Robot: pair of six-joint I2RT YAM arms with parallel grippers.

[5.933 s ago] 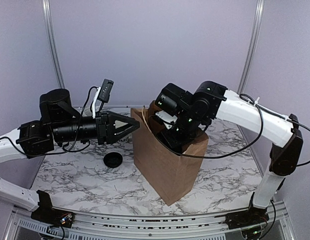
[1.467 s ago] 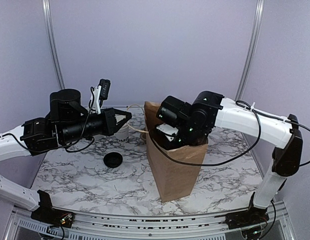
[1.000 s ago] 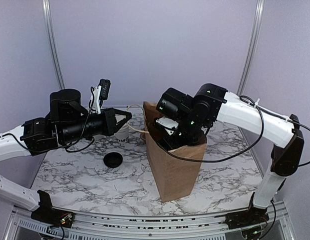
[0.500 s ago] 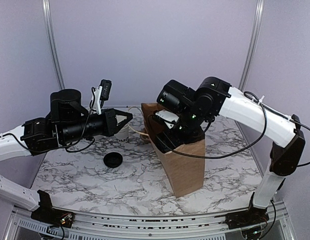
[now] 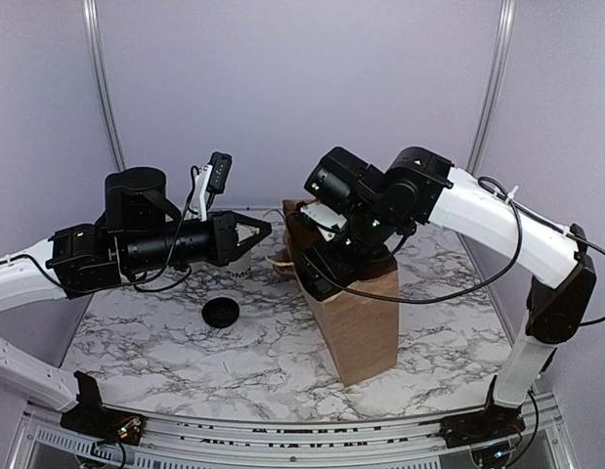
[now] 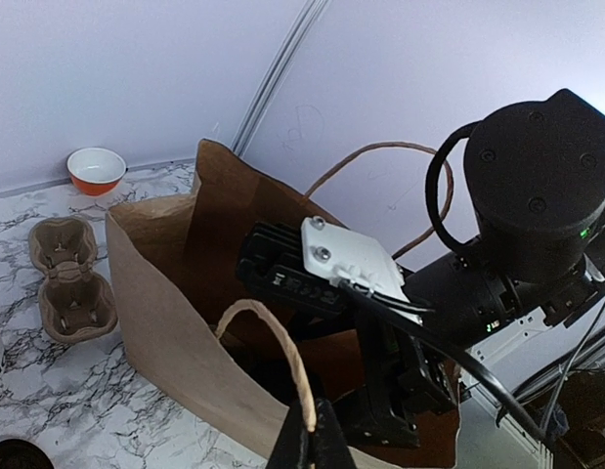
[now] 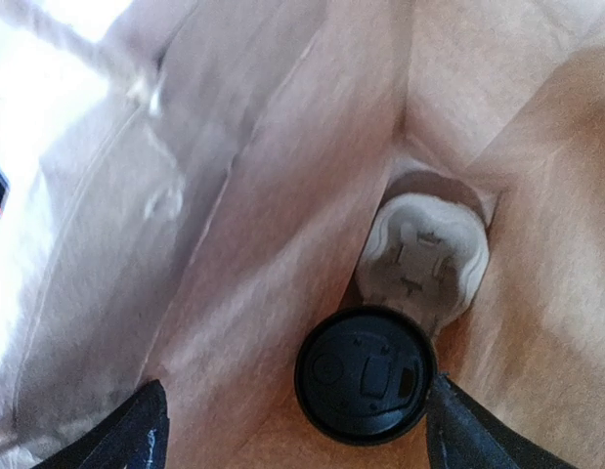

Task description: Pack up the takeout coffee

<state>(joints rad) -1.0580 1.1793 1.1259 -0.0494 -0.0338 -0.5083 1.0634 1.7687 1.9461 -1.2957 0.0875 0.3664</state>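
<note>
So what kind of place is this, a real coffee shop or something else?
Probably a robot test booth, not a shop: plain purple wall panels on metal posts, two robot arms at a marble-patterned table, and a paper bag as a takeout prop.

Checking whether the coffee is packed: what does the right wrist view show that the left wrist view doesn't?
Only right wrist: the takeout coffee, black lid up, at the bottom of the brown paper bag beside the empty pocket of a pulp carrier. Only left wrist: the left gripper shut on the bag handle, another pulp carrier and an orange bowl on the table. Both: the bag itself, with the right gripper reaching into it.
</note>
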